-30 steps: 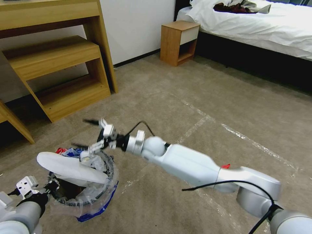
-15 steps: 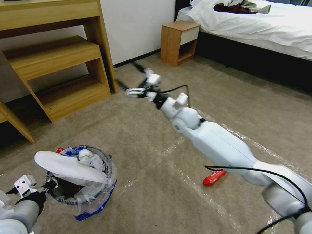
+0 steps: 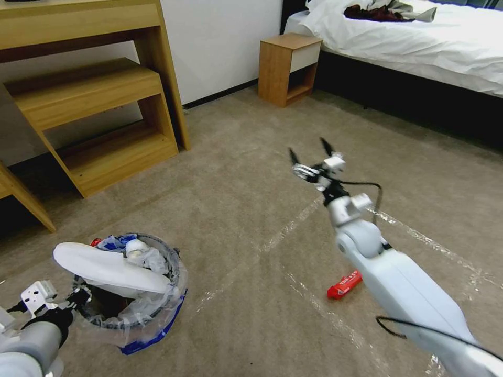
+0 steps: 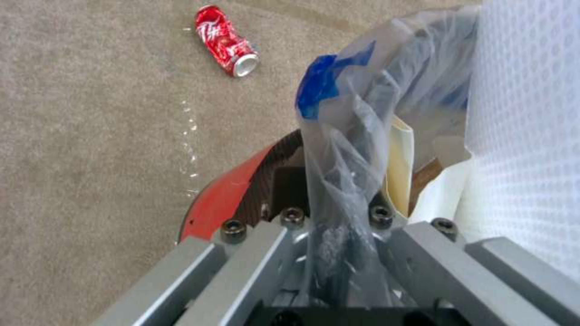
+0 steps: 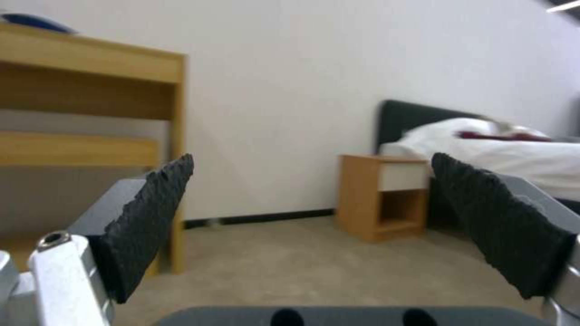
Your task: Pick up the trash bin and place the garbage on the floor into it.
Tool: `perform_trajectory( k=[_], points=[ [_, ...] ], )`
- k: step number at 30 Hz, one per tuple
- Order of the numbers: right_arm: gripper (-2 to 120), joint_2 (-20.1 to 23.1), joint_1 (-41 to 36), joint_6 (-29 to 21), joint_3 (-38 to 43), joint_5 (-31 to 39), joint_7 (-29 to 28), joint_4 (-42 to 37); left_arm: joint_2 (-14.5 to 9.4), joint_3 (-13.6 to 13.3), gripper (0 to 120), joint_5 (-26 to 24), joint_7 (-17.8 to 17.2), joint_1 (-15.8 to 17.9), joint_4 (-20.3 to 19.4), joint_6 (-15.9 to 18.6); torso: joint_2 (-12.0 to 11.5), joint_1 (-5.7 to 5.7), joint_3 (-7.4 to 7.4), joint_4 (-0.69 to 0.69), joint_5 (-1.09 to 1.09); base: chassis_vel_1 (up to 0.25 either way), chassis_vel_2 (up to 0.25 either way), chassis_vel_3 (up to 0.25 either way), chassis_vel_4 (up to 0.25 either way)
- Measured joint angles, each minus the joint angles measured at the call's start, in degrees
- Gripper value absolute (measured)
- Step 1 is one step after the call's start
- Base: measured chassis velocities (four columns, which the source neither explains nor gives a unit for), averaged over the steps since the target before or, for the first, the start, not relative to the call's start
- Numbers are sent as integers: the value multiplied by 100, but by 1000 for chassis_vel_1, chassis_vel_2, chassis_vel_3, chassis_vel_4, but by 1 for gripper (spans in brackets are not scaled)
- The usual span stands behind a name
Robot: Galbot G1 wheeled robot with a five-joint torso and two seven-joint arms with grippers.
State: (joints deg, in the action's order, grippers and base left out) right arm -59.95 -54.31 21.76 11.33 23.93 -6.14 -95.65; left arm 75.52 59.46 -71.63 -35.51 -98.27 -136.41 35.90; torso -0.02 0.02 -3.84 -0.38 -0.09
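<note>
- The trash bin (image 3: pixel 128 293) sits on the floor (image 3: pixel 251 167) at about 8 o'clock in the head view, lined with a crinkled clear bag and stuffed: a white slipper (image 3: pixel 107 267) lies across its rim, with blue and white litter behind it.
- The left end effector (image 3: pixel 78 299) is at the bin's near-left rim, pinching the rim and bag plastic; the left wrist view shows the plastic bunched between its jaws over the red rim (image 4: pixel 226 192).
- The right end effector (image 3: pixel 310 152) hangs raised near the centre, fingers spread, holding nothing, pointing toward 12 o'clock.
- A red wrapper (image 3: pixel 345 285) lies on the carpet at 5 o'clock, just beside the right forearm.
- A red can (image 4: pixel 226 40) lies on the carpet, close beside the bin.
- Around: wooden shelving (image 3: pixel 89 94) at 10 o'clock, a nightstand (image 3: pixel 288 68) at 12, a bed (image 3: pixel 419 47) at 1–2.
</note>
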Motion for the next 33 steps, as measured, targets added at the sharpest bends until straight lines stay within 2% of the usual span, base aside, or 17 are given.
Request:
perform_trajectory(
  k=[2,3,7,21,33],
  points=[
    [100,-332,-603,207,563,-256,-2,-142,35,-8,0,6,6,-5,-9,0,0,0,0,2,-1,0,0,0,0],
    [100,-332,-603,207,563,-256,-2,-142,35,-8,0,6,6,-5,-9,0,0,0,0,2,-1,0,0,0,0],
    [100,-885,-1400,761,1278,-906,42,-249,149,-52,0,44,35,-35,-60,2,0,0,0,2,0,0,0,0,0],
    [100,-1519,-2615,1197,2111,-1446,300,-966,278,-82,0,83,61,-70,-169,4,0,0,-1,2,-3,0,0,0,0],
    [100,-1771,-2863,1421,2115,-1647,450,-962,347,-100,0,101,63,-82,-224,7,0,0,-1,2,-3,0,0,0,0]
  ],
)
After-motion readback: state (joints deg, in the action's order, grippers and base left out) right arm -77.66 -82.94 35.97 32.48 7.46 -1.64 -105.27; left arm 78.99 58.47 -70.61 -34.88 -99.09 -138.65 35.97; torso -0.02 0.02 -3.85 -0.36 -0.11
